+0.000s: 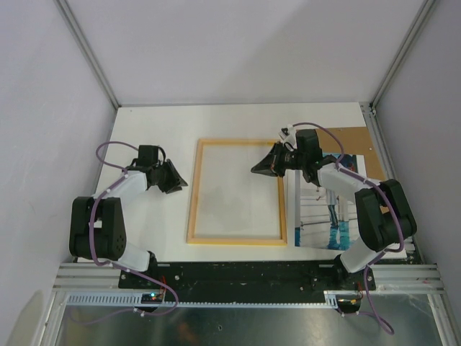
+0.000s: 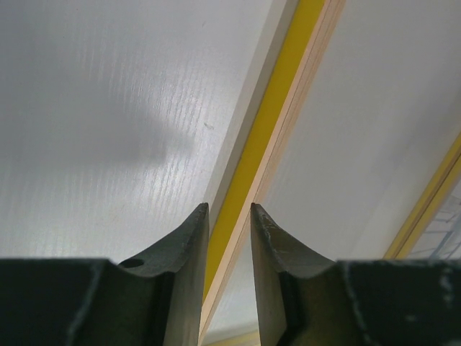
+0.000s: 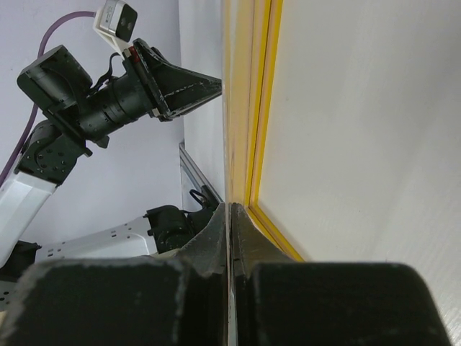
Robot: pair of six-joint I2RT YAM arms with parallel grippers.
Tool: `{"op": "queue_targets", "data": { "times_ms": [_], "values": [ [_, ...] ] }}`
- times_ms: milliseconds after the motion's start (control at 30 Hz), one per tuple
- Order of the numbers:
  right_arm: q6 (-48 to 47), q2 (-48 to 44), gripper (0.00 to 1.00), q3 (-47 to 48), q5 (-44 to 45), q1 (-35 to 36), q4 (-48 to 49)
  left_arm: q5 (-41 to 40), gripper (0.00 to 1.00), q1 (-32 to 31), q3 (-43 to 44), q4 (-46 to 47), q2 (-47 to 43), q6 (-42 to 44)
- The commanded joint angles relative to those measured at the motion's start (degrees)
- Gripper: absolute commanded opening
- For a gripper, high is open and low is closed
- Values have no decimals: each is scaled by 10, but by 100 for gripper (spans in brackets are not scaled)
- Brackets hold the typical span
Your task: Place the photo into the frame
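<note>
Frame flat on surface, pale wood back up, yellow showing only along the edges; likely set that way so the print can drop in from behind. Left end effector low at the left rail, fingers a narrow gap apart, rail visible through that gap in the wrist view; no clear pinch, contact hard to call. Right end effector reaching in over the upper right rail, fingers pressed fully together, edge of a thin clear sheet seen between them, tips above the frame's opening. Probably only the left there to steady or square the frame, not to carry it; the right holds the clear sheet up above it. Photo outside the frame, flat on the surface just beside the right rail, partly hidden under the right forearm. So: nearer the arm bases and to the outer side of the Right end effector, well apart from the Left end effector. Brown backing board at the far right, beyond the photo.
</note>
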Motion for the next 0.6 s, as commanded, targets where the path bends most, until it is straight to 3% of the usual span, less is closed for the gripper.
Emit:
{"op": "queue_targets", "data": {
  "times_ms": [0,567],
  "values": [
    [-9,8,0,-1,-22,-5,21,7,34,1,-3,11,4,17],
    [-26,-8,0,-11,-13,-23,15,7,33,1,-4,12,7,19]
  ]
}}
